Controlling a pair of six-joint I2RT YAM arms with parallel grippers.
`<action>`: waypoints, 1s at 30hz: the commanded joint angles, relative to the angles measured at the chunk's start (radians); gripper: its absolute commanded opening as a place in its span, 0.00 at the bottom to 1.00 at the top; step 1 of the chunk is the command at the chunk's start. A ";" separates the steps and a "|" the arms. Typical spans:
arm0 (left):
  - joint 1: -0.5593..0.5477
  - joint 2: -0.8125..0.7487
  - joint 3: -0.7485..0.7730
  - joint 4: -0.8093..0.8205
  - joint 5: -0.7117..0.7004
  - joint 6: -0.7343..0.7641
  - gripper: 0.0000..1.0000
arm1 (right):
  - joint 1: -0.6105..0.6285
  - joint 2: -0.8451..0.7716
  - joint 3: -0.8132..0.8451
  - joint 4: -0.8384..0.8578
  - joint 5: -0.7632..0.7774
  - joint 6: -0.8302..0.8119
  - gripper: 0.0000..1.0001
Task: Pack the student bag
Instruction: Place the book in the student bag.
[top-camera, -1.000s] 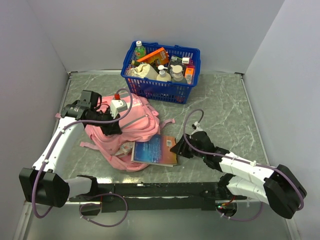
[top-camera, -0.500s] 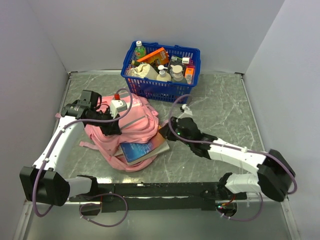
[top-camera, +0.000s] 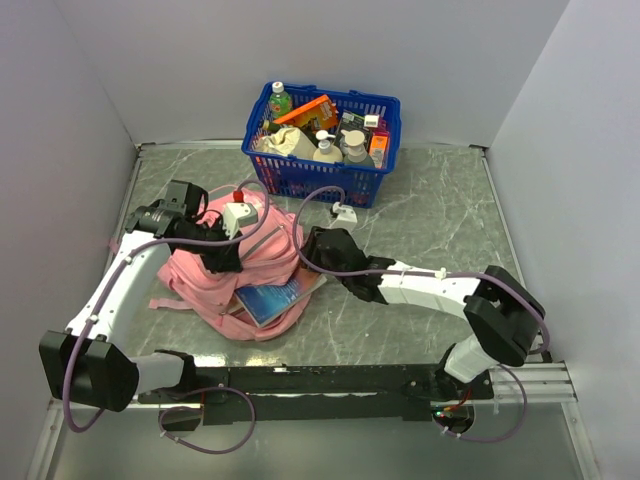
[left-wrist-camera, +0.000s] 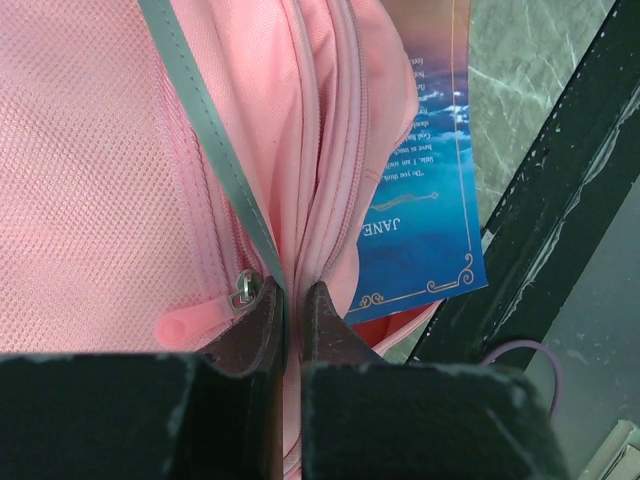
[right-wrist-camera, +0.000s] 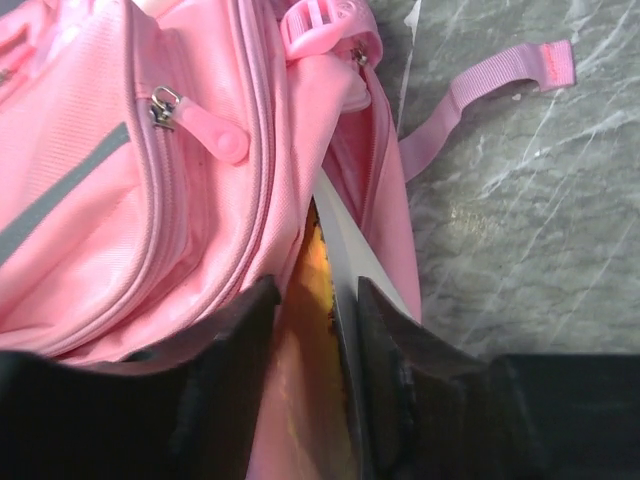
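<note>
Packing is under way but not finished. A blue-covered book (top-camera: 272, 298) is part-way into the student bag (top-camera: 205, 275), with one end hidden under the pink fabric and the other poking out toward the near edge of the desk (top-camera: 440, 230).

The left gripper (left-wrist-camera: 290, 310) is clenched on the bag's grey-trimmed seam beside a zip pull, holding the mouth up. The right gripper (right-wrist-camera: 312, 295) is opening around the book's edge at the bag's opening (cover and pages sit between its fingers in the wrist view).

What is left, I judge, is to push the book fully in, add whatever else is meant to go, and zip up. The basket (top-camera: 320, 175) at the far edge is full of bottles and packets.

The bag lies slumped in the desk's left half, soft and pink, with a strap (right-wrist-camera: 480, 85) trailing on the desk.
</note>
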 joint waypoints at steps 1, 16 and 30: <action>-0.047 0.004 0.031 0.080 0.153 -0.004 0.01 | 0.051 -0.007 0.040 0.159 -0.147 0.023 0.57; -0.047 -0.019 -0.118 0.129 0.053 0.030 0.01 | -0.008 -0.098 -0.144 0.067 -0.180 0.049 0.78; -0.047 -0.006 -0.105 0.121 0.053 0.039 0.01 | -0.066 -0.406 -0.331 -0.036 -0.209 -0.022 0.43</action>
